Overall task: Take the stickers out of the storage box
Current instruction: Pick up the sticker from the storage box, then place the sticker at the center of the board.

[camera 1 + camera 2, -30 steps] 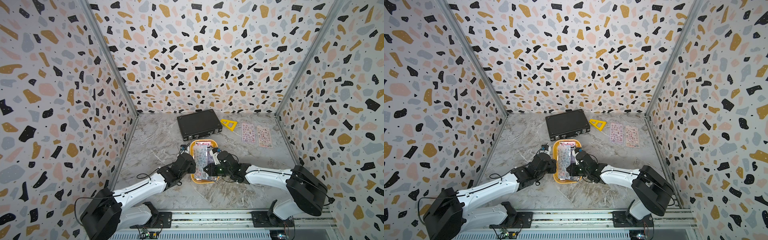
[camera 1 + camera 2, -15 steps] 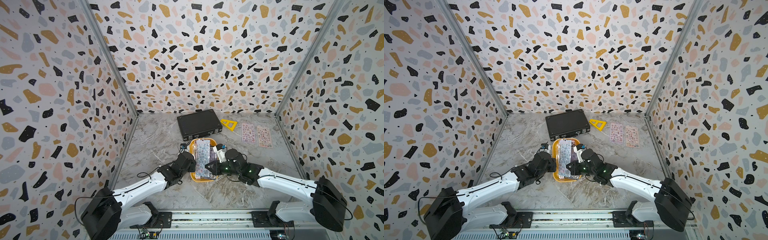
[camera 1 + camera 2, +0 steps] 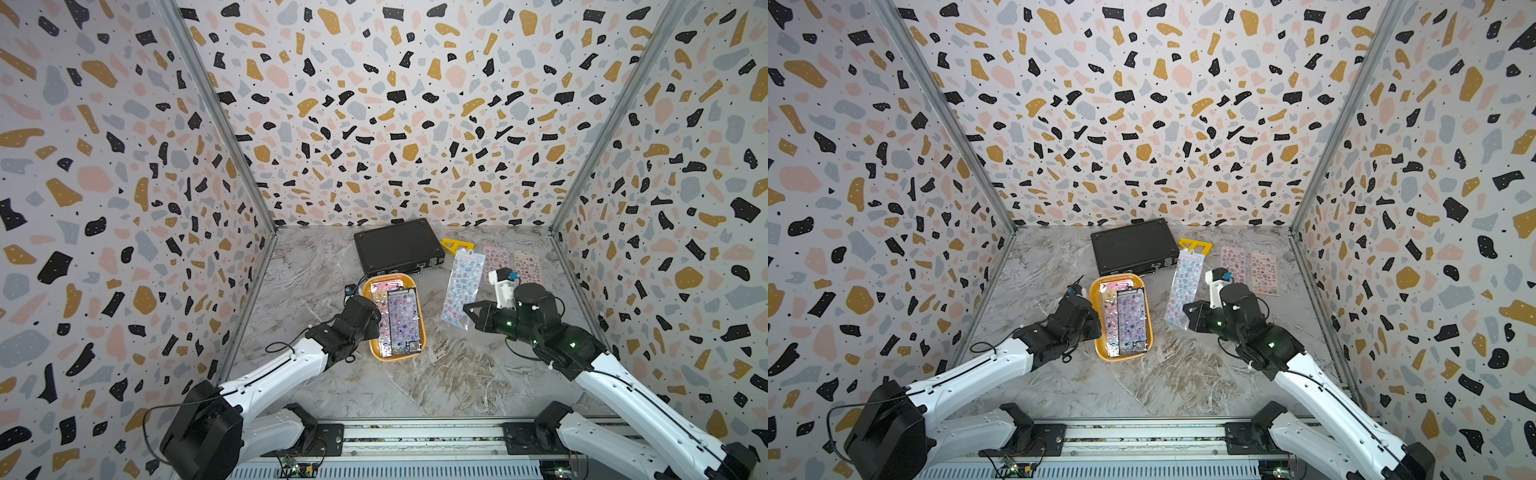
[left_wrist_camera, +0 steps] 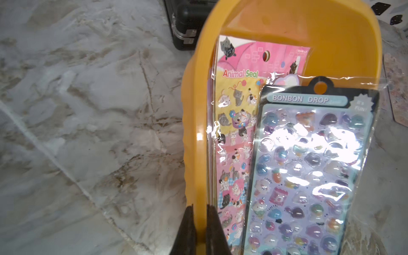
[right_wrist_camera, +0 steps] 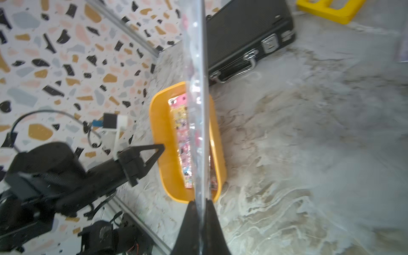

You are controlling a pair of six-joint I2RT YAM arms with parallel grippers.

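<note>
Left tool [image 4: 199, 208] clamps storage box [image 4: 194, 132] rim; right tool [image 5: 200, 202] holds sticker sheet [image 3: 462, 286] by its edge over bare table [image 3: 415, 374].

Shallow yellow-orange storage box [image 3: 384, 277], lidless, flat on table [image 3: 332, 270]. Inside, overlapping glossy stickers [image 3: 384, 309], purple sheet [image 3: 403, 316] topmost. Right of box, blue sheet [image 3: 462, 286] aloft, pinched in right hand [image 3: 468, 309]. Farther right, two pink sheets [image 3: 528, 266] flat.
</note>
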